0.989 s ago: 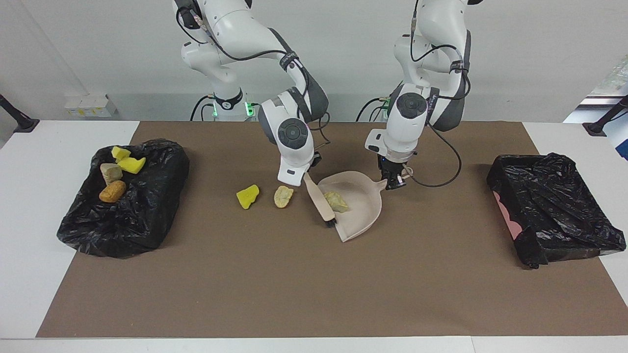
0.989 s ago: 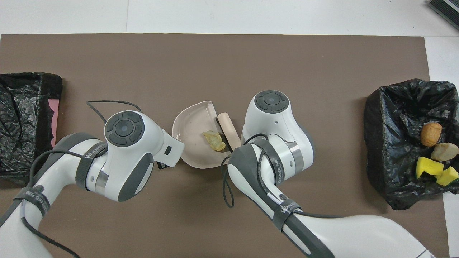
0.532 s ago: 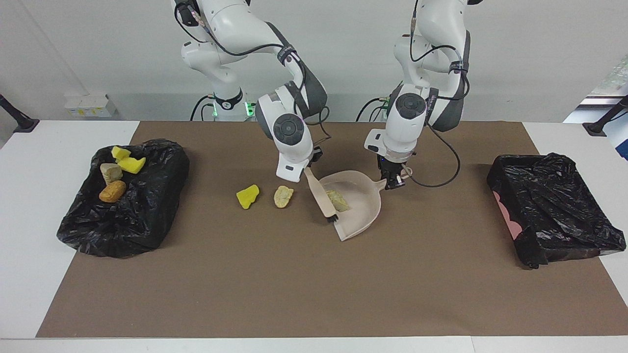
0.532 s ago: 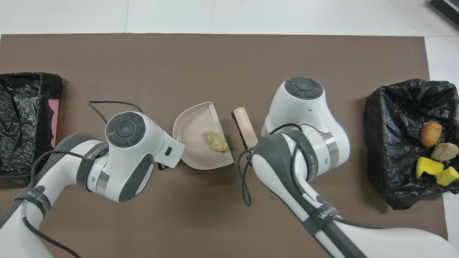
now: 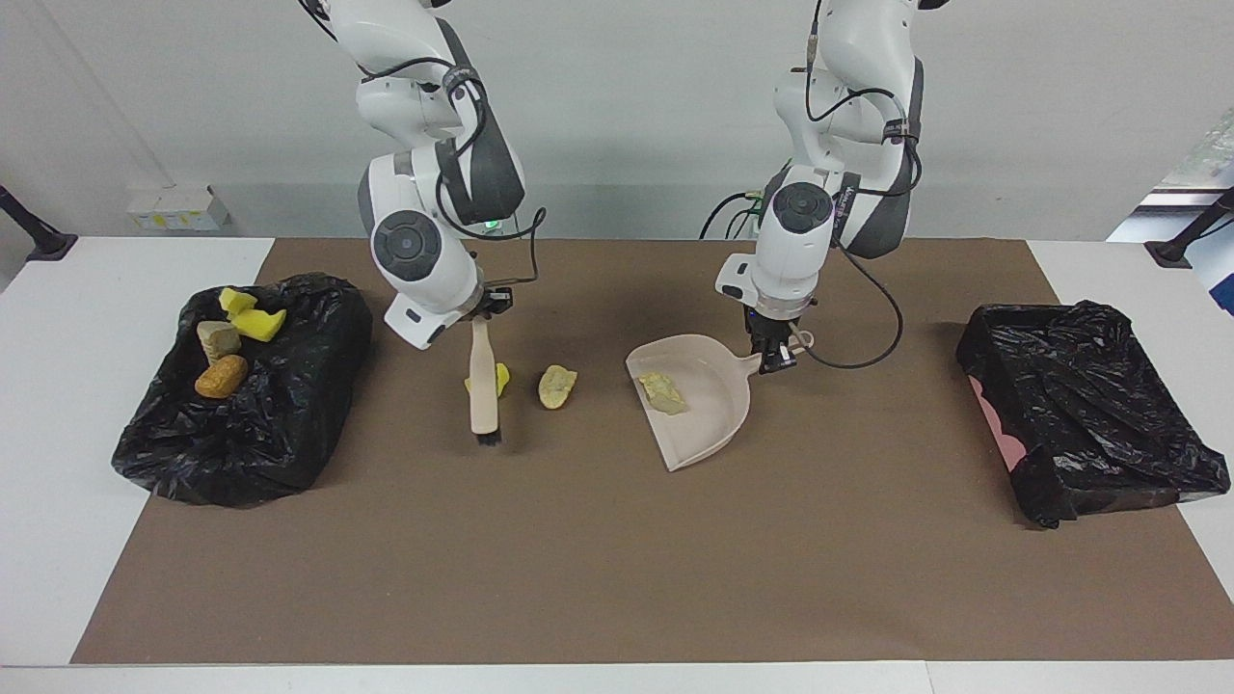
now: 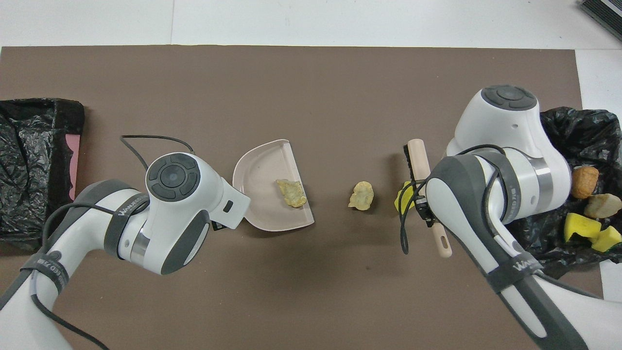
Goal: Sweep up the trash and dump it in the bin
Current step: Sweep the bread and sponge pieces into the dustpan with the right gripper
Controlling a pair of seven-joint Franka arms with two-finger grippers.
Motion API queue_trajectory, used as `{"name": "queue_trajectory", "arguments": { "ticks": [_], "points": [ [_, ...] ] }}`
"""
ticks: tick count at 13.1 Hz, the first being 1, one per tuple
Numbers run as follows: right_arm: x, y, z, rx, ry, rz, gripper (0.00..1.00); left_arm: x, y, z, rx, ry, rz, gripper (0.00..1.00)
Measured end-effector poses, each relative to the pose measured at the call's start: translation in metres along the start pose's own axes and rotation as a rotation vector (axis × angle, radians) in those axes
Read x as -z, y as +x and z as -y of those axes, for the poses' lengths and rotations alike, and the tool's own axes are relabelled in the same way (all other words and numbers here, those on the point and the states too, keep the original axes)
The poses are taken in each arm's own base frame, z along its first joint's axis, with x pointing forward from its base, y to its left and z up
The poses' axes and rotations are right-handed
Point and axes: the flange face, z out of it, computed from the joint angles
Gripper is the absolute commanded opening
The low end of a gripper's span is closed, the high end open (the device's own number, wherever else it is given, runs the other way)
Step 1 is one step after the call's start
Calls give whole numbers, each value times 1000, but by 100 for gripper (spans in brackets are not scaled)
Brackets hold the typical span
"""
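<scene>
Facing view, left to right: four scraps [image 5: 231, 337] lie on a black bag [image 5: 289, 434] at nine o'clock; the right gripper [image 5: 479, 310] clamps the brush [image 5: 482, 386], held at the yellow chunk [image 5: 500, 378] beside a cream piece [image 5: 557, 386]; the left gripper [image 5: 774, 355] grips the dustpan [image 5: 699, 410], which holds one scrap [image 5: 663, 392]; the lined bin [image 5: 1085, 405] sits at three o'clock. Step in hand: setting the brush for another sweep. The next move likely calls for dragging both loose pieces toward three o'clock into the pan.

All I've got on my screen otherwise: a flat brown paper mat [image 5: 617, 578] covering the white table [image 5: 58, 540], and a small white box [image 5: 169, 205] at the right arm's end.
</scene>
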Motion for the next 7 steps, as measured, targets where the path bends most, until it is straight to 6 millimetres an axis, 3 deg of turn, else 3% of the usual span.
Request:
{"name": "queue_trajectory", "arguments": {
  "ticks": [2, 4, 7],
  "points": [
    [-25, -8, -19, -55, -9, -36, 0, -1, 0, 0, 0, -1, 1, 0],
    [-61, -28, -25, -72, -10, -92, 0, -1, 0, 0, -1, -1, 1, 0],
    [-93, -60, -6, -115, -33, -128, 0, -1, 0, 0, 0, -1, 2, 0]
  ]
}}
